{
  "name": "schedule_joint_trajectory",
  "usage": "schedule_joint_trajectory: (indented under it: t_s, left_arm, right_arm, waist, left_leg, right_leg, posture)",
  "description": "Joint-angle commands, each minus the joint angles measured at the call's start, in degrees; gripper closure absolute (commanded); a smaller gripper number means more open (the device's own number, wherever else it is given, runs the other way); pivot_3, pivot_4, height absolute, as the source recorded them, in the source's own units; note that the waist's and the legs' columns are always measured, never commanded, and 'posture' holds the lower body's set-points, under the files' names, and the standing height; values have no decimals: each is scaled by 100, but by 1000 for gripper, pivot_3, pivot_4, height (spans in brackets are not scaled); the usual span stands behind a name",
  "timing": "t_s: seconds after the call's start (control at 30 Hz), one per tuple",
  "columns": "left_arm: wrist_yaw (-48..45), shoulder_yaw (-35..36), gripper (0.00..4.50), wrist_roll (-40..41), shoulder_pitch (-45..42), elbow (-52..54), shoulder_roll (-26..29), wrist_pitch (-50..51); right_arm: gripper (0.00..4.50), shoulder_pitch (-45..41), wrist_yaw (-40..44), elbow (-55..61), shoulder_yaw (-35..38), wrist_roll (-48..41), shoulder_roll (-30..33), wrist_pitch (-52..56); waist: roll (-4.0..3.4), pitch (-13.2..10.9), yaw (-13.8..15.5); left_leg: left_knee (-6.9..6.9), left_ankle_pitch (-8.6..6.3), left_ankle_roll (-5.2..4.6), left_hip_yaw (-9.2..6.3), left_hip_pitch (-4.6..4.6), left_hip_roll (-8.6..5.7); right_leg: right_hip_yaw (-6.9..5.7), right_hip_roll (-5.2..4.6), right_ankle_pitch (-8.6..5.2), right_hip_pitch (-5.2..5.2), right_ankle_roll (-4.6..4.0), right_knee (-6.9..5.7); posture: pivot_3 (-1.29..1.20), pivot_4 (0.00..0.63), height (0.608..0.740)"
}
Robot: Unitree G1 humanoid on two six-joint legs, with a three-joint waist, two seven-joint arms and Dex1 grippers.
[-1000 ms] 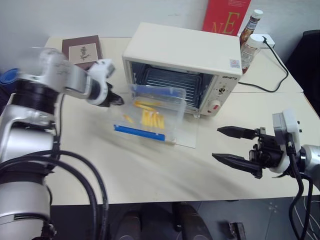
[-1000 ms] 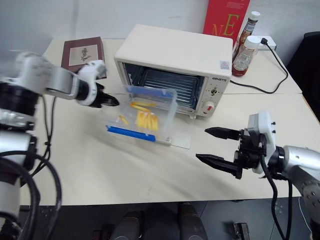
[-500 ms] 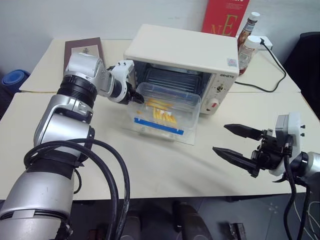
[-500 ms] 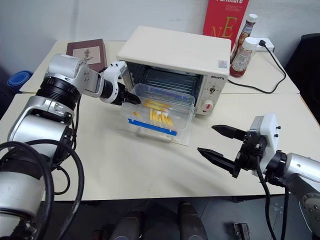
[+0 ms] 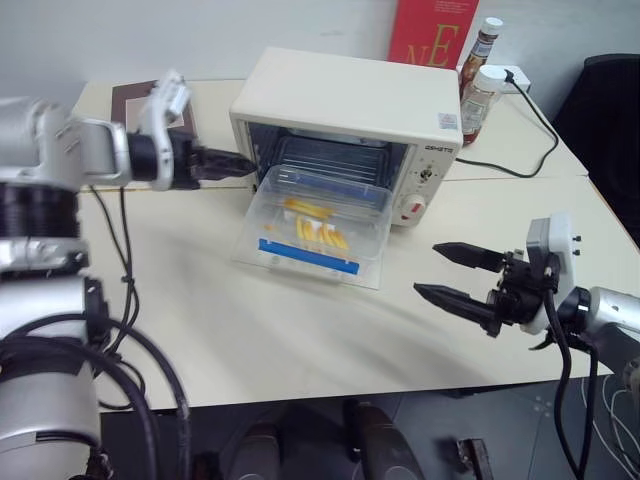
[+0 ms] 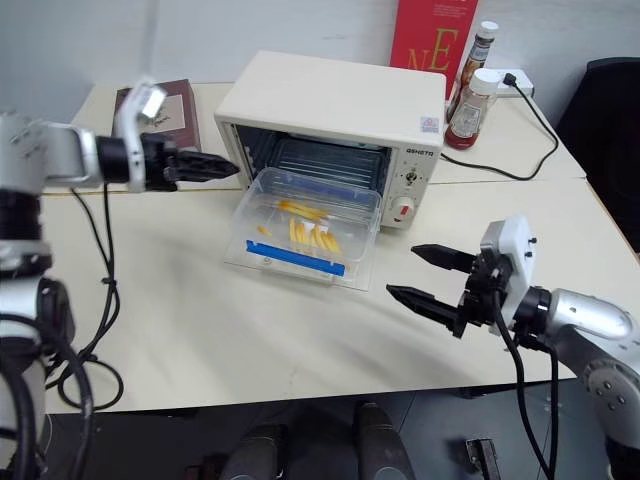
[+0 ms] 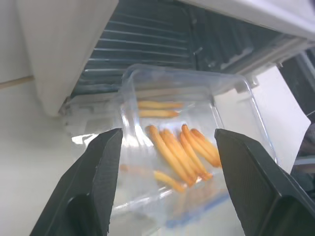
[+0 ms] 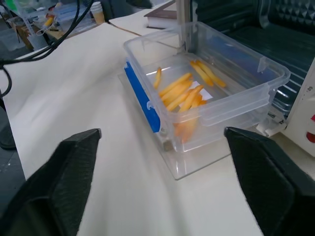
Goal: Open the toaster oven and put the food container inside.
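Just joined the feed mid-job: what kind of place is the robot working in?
Probably an office or lab set up as a mock kitchen: plain cream tables pushed together, a cream-white boxy toaster oven plugged into a power strip, sauce bottles and a tall red book.

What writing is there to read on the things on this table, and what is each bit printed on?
"NE": large gold letters on the red book standing behind the toaster oven; other text on it is cut off.
Brand word above the oven's dials: too blurred to read.
Small sticker on the oven's top corner: too small.
Labels on the two sauce bottles: unreadable.
Maroon book: cover emblem, no legible words.
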State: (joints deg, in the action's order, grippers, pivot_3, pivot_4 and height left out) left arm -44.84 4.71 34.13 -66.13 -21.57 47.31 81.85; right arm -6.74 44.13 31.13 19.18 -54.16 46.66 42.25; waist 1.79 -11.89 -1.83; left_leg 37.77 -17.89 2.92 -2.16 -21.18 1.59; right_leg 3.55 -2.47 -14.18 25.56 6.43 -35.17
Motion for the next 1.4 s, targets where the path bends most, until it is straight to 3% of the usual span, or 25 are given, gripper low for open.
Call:
schedule_joint_trajectory:
  t_s: [0.03, 0.17, 0.27, 0.33, 0.47, 0.77, 1.03, 1.27, 1.4]
  left_arm:
    - [-851, 740, 2163, 704, 721, 1221, 481, -342]
    - [-1901, 958, 3446, 1309, 2099, 2819, 898, -941]
    - [-2185, 600, 4431, 1159, 3010, 3692, 1058, -1571]
    - [-2191, 175, 4500, 790, 3391, 4054, 1077, -2125]
    - [-1541, -791, 4500, -95, 3444, 3947, 544, -2861]
    - [-27, -1433, 4500, -1076, 2558, 2927, -1062, -3086]
    - [893, -1696, 4500, -2219, 1751, 1522, -1960, -4199]
    - [1925, -1255, 4500, -2563, 784, -26, -3043, -4953]
    - [2031, -1086, 4500, -2626, 519, -667, -3230, -5261]
  right_arm:
    - [1514, -114, 32, 60, -39, -214, 53, 123]
    - [2947, -184, 76, 218, -277, -337, 29, 249]
    - [4031, -244, 111, 324, -606, -291, -25, 294]
    - [4470, -349, 112, 306, -929, -60, -47, 245]
    - [4470, -726, 91, 48, -1805, 768, -168, 7]
    - [4470, -1826, -636, -1122, -2851, 2586, -1011, -510]
    - [4470, -2653, -1436, -2486, -2620, 3453, -1945, -1030]
    - [4470, -3297, -2064, -3565, -2269, 3910, -2587, -1666]
    - [4470, -3364, -1955, -3730, -2233, 3918, -2702, -1690]
  waist:
    - [0, 0, 15]
    - [0, 0, 39]
    - [0, 0, 60]
    - [0, 0, 52]
    - [0, 1, 39]
    - [0, 1, 22]
    - [-1, 1, 28]
    - [-1, 1, 37]
    - [-4, 3, 6]
  left_leg:
    - [1, 1, 3, 0, 0, 0]
    - [6, 2, 5, -1, -1, -1]
    - [15, 2, 5, -3, -1, -2]
    - [22, 2, 5, -3, 0, -2]
    - [26, 6, -1, -1, 2, -2]
    - [29, 9, -12, -7, 3, -4]
    - [29, 10, -11, -8, 2, -4]
    - [33, 12, -8, -8, -5, -10]
    - [27, 12, -8, -6, 1, -10]
  right_leg:
    - [-1, -1, -1, 0, -2, -3]
    - [-3, -6, -3, -3, -6, -2]
    - [-5, -9, -5, -9, -9, -3]
    - [-3, -8, -6, -11, -11, -6]
    - [-2, -4, -27, -13, -50, -4]
    - [-2, 0, -5, -8, -11, -30]
    - [-4, -1, -4, -1, -12, -41]
    - [-5, -8, 3, -1, -2, -38]
    - [-3, -7, 4, -2, -1, -41]
  posture:
    - [0, 150, 740]
    - [0, 150, 740]
    - [0, 150, 740]
    - [0, 150, 740]
    - [0, 150, 740]
    - [0, 150, 740]
    - [0, 150, 740]
    - [0, 150, 740]
    - [0, 150, 740]
